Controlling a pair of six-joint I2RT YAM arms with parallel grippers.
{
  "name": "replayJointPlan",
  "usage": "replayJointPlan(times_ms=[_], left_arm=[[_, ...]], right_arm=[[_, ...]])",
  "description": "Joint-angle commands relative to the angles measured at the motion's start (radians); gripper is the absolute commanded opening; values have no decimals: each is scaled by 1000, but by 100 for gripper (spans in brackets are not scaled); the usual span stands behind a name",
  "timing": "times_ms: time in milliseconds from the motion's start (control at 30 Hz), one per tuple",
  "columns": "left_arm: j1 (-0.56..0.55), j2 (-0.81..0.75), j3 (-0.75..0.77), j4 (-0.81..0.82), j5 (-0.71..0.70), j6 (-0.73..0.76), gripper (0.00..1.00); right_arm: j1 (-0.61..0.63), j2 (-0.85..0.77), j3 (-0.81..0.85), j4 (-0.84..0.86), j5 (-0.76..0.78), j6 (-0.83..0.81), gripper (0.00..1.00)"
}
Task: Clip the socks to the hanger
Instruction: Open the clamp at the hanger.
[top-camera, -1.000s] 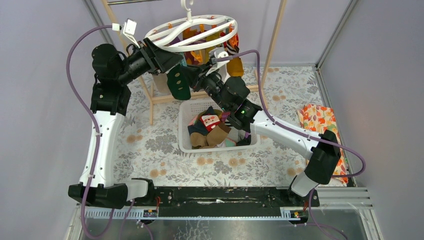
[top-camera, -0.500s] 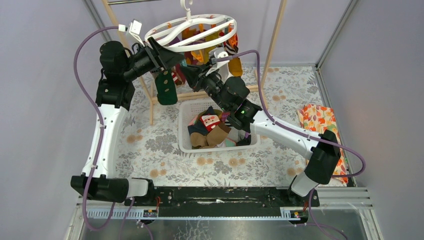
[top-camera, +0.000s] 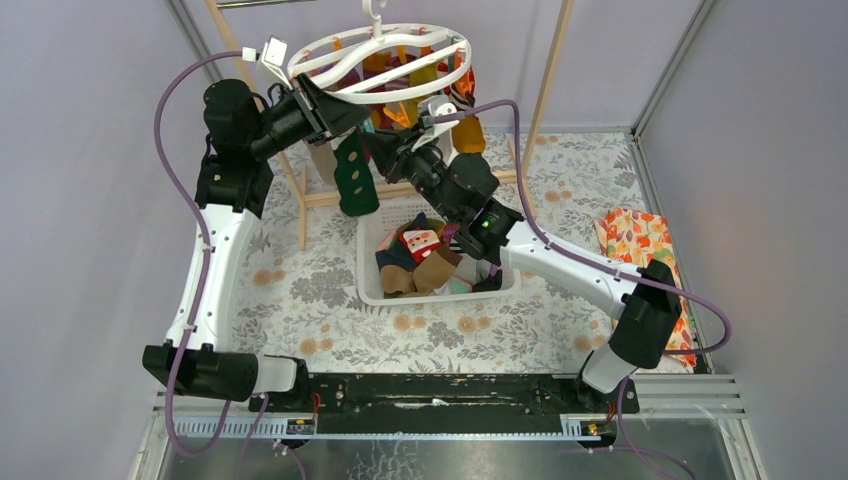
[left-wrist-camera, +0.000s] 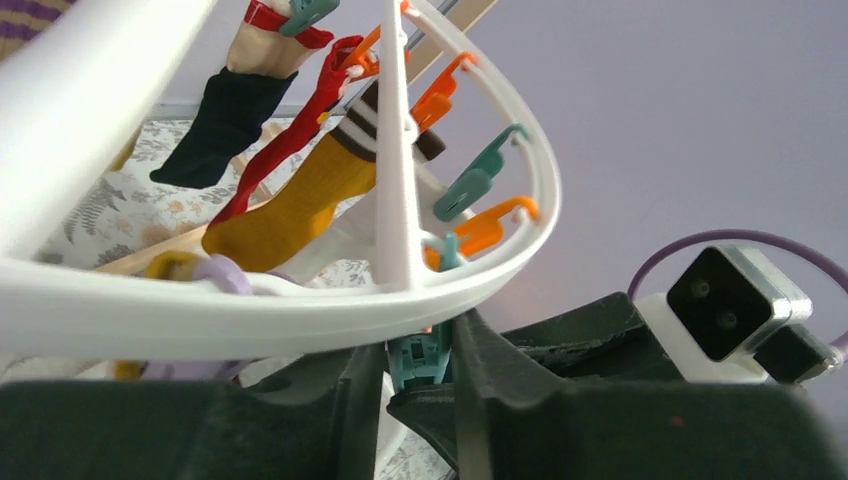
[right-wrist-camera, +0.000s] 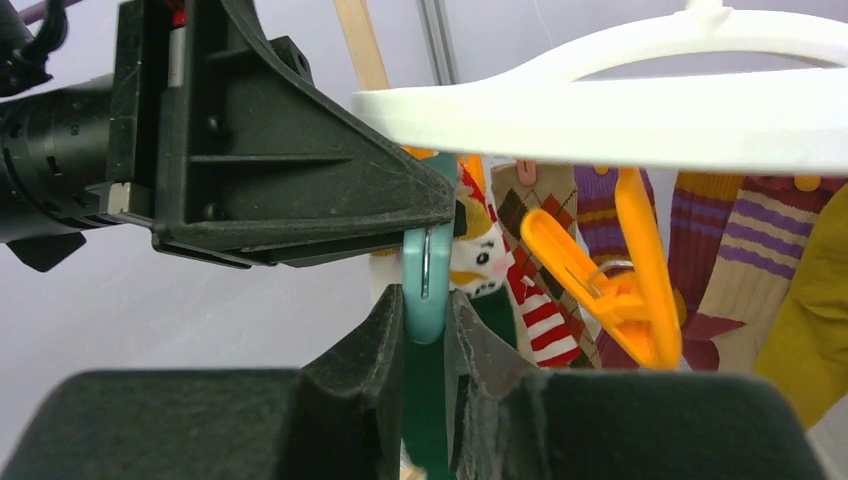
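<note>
Under the near rim of the hanger (top-camera: 380, 62), the dark green sock (top-camera: 356, 175) has swung back right. The wrist views show the teal clip (right-wrist-camera: 428, 270): the right gripper (right-wrist-camera: 425, 300) pinches it, the left gripper (left-wrist-camera: 418, 345) flanks it, grip unclear.

The top hook of the large white round plastic hanger (top-camera: 376, 12) is cut off by the overhead view's upper edge, and in the left wrist view its near rim is blurred. The cuff of the dark green dotted sock (top-camera: 356, 176) is hidden behind the left gripper (top-camera: 355, 115). In the right wrist view, a broad strip of that sock shows between the fingers (right-wrist-camera: 345, 400) of the right gripper (right-wrist-camera: 425, 300).
</note>
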Motion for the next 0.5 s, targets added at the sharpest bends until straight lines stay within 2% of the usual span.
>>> replayJointPlan(times_ms=[0,33,100,133,367,400,467], left_arm=[[-1,15,26,99,-27,-16,20],[-1,16,27,99,-25,-17,13],[-1,12,28,95,-24,-10,1],[-1,10,28,92,-22,-7,0],[-1,5,24,60,-5,21,0],[-1,7,25,54,-3,24,0],[-1,6,25,47,2,28,0]], right_arm=[[25,-17,16,47,-32,-12,25],[26,-28,3,50,-23,-14,36],[25,-59,-38,62,-5,-22,92],[26,-79,-64,69,8,-27,99],[24,-234,-228,-39,118,27,100],[19,-265,-257,-93,110,44,100],[-6,-309,-306,-186,-2,51,100]])
